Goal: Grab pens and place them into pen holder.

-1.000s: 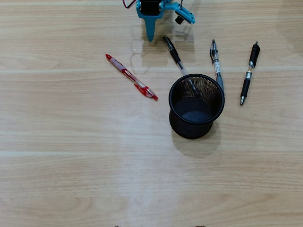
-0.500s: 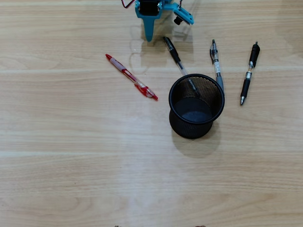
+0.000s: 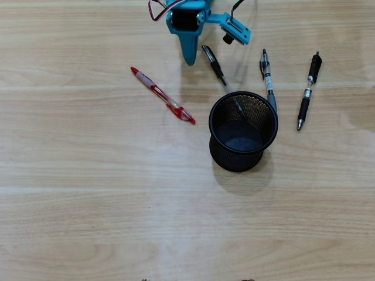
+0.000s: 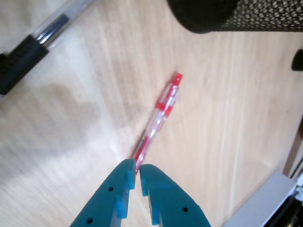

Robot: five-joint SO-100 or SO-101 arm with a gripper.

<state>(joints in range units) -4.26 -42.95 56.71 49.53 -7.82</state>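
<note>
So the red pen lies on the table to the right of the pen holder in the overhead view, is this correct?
Not quite. In the overhead view the red pen lies on the table to the left of the pen holder, not the right.

You see a teal plastic gripper (image 4: 138, 169) with tapered fingers and small screw holes, a black motor block, and red and black cables.

A light wood-grain desk (image 3: 88, 193) carries everything. On it lie a red pen (image 3: 162, 95), angled toward the black wire-mesh pen holder (image 3: 243, 131), and three black pens — one (image 3: 215, 65) slanting toward the holder's rim, one (image 3: 268, 78) reaching its right edge, one (image 3: 309, 89) apart on the right in the overhead view.
</note>
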